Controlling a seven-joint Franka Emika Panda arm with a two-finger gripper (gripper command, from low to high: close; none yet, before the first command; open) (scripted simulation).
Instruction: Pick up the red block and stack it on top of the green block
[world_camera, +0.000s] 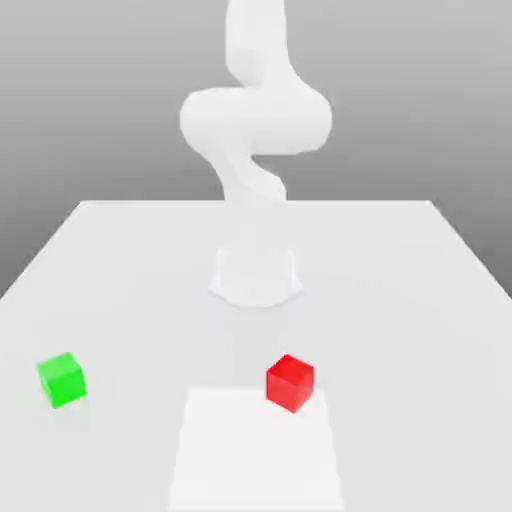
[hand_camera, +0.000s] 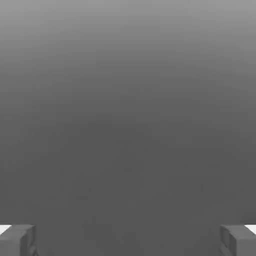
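The red block (world_camera: 290, 382) and green block (world_camera: 62, 379) sit well apart on the white counter (world_camera: 400, 300). The gripper (hand_camera: 128, 240) is spread wide, holding nothing.

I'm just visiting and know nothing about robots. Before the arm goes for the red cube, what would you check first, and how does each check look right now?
1. Gripper open: ok. In the hand view its fingers sit wide apart with nothing between them.
2. Red block free to grasp: ok. It sits alone on the table, nothing touching it.
3. Green block top bare for stacking: ok, nothing rests on it.
4. Blocks well apart: ok. Green is toward the exterior view's left, red near the middle.
5. Gripper lined up over the red block: not ok. The hand view shows plain grey background.
6. Red block square to the fingers: cannot tell.
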